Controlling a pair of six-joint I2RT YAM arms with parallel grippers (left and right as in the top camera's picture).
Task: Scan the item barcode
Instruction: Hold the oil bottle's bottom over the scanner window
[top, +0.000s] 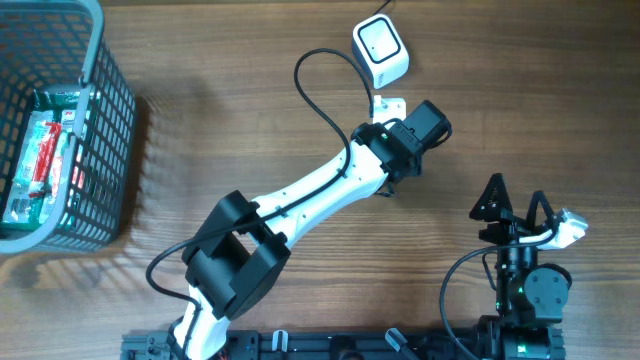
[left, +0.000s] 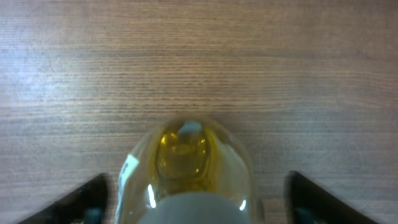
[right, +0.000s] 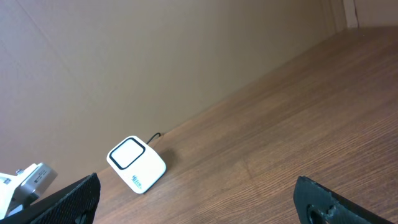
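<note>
Your left gripper (left: 199, 194) stands wide open around the bottle (left: 186, 155) of yellow liquid on the table (left: 199, 50), not touching it — near the scanner (top: 381, 48). Close slowly on its middle; the round glossy body may slip. Right gripper (top: 515, 202) — open, empty.

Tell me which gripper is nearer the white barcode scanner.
Left. The left gripper hangs just below the scanner in the overhead view, close to it. The right gripper sits far off toward the picture's lower right, well apart.
</note>
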